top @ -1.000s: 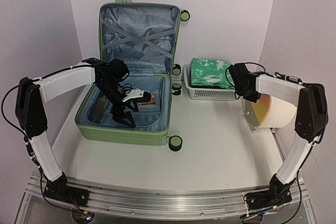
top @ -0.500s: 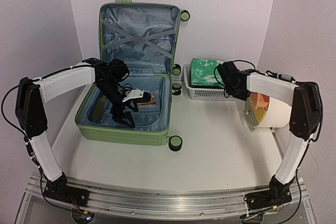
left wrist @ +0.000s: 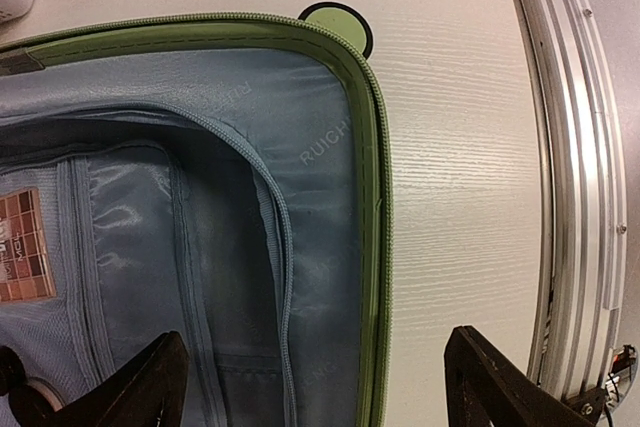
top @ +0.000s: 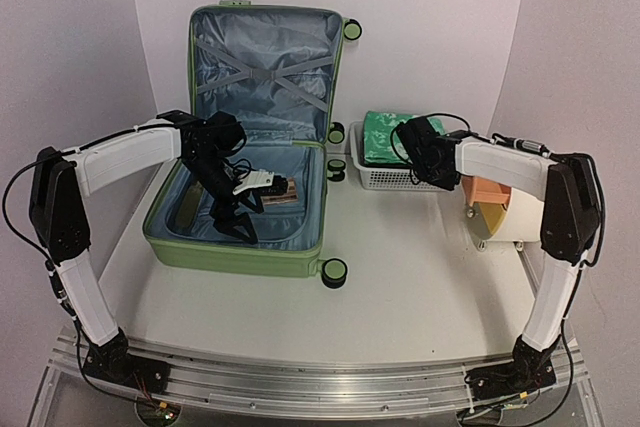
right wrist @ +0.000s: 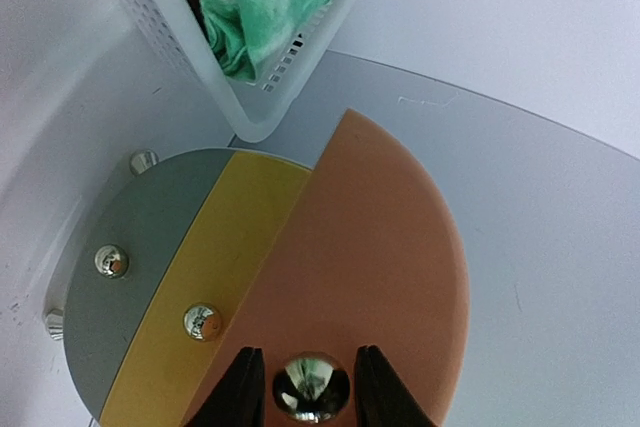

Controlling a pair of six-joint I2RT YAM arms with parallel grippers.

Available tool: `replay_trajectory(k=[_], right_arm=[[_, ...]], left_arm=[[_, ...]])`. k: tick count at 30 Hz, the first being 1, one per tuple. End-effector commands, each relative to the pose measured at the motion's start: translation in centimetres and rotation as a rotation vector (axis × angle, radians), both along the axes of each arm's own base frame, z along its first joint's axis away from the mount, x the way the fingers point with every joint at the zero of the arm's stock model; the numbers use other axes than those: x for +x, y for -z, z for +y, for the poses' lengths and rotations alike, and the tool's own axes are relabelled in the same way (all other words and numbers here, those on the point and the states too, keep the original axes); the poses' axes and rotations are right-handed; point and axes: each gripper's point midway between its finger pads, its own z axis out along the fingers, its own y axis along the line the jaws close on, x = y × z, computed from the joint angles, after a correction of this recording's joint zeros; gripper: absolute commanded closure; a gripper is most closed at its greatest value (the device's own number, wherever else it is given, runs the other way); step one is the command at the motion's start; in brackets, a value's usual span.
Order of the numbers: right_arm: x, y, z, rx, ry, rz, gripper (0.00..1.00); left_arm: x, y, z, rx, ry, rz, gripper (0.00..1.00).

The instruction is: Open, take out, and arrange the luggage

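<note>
lying open on the left half of the table (top: 420,277), the luggage (top: 235,255) has its long axis running 9 to 3 o'clock in the top view, with the black wheels (top: 334,272) at the 3 o'clock end. its base rests flat, open side up, and the lid (top: 265,57) stands at 12 o'clock with its crossed straps (top: 262,75) facing 6 o'clock. much of the base interior is hidden under the left arm (top: 120,152). a brown tiled item (top: 283,193) inside shows only partly past the left gripper (top: 235,222), and the left wrist view cuts it off at its 9 o'clock edge. the left fingers (left wrist: 150,387) are spread wide and hold nothing. the right gripper (right wrist: 308,357) shows only its tips at 6 o'clock, close on either side of a shiny knob (right wrist: 312,392) on a disc (right wrist: 390,247) with an orange sector. perhaps they pinch it, but i cannot tell. a white basket (top: 385,180) holding a green bundle (top: 392,137) sits just beside the wheels at 3 o'clock, and both wrist views crop it.
</note>
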Motion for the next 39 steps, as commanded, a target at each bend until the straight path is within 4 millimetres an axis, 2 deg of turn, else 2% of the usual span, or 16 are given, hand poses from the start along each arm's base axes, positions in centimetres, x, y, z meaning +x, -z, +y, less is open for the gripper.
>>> replay_trajectory(k=[1, 2, 4, 7, 10, 13, 16, 19, 22, 25, 28, 31, 36, 39], right_arm=[[1.1, -0.3, 1.7, 0.118, -0.016, -0.07, 0.57], [1.2, -0.4, 2.0, 0.134, -0.018, -0.078, 0.49], [1.4, -0.6, 2.7, 0.167, -0.03, -0.091, 0.39], [1.8, -1.1, 3.9, 0.215, -0.053, -0.106, 0.33], [2.2, -1.3, 4.9, 0.267, -0.073, -0.115, 0.23], [2.7, -1.9, 5.8, 0.329, -0.086, -0.137, 0.04], [3.1, -2.9, 6.8, 0.408, -0.101, -0.168, 0.02], [3.4, -3.9, 8.3, 0.496, -0.13, -0.191, 0.02], [3.2, -4.0, 10.0, 0.542, -0.163, -0.186, 0.02], [2.8, -3.1, 11.4, 0.559, -0.188, -0.161, 0.02], [2.3, -2.0, 12.5, 0.55, -0.206, -0.132, 0.02], [1.7, -1.0, 13.5, 0.545, -0.222, -0.106, 0.02], [1.4, -0.2, 14.1, 0.532, -0.226, -0.094, 0.02], [1.3, -0.3, 14.3, 0.534, -0.231, -0.093, 0.02]], left_arm=[[1.1, -2.5, 0.2, -0.042, -0.03, -0.078, 0.14], [1.7, -2.8, 0.4, -0.047, -0.049, -0.085, 0.13], [3.8, -3.4, 0.8, -0.057, -0.101, -0.118, 0.11], [7.6, -3.8, 2.1, -0.05, -0.204, -0.162, 0.09], [11.4, -2.9, 3.9, -0.014, -0.334, -0.172, 0.08], [15.7, -2.3, 5.9, 0.011, -0.49, -0.206, 0.05], [20.0, -0.6, 8.4, 0.051, -0.669, -0.202, 0.03], [22.8, 1.7, 10.0, 0.089, -0.803, -0.158, 0.01], [24.7, 3.8, 11.0, 0.102, -0.869, -0.144, 0.0], [26.6, 6.3, 12.2, 0.12, -0.905, -0.146, 0.02], [28.0, 7.9, 13.7, 0.138, -0.953, -0.11, 0.07], [29.0, 8.8, 14.5, 0.127, -0.983, -0.091, 0.09], [27.4, 11.0, 13.4, 0.107, -0.929, 0.013, 0.13], [26.4, 12.9, 13.8, 0.147, -0.921, 0.04, 0.13]])
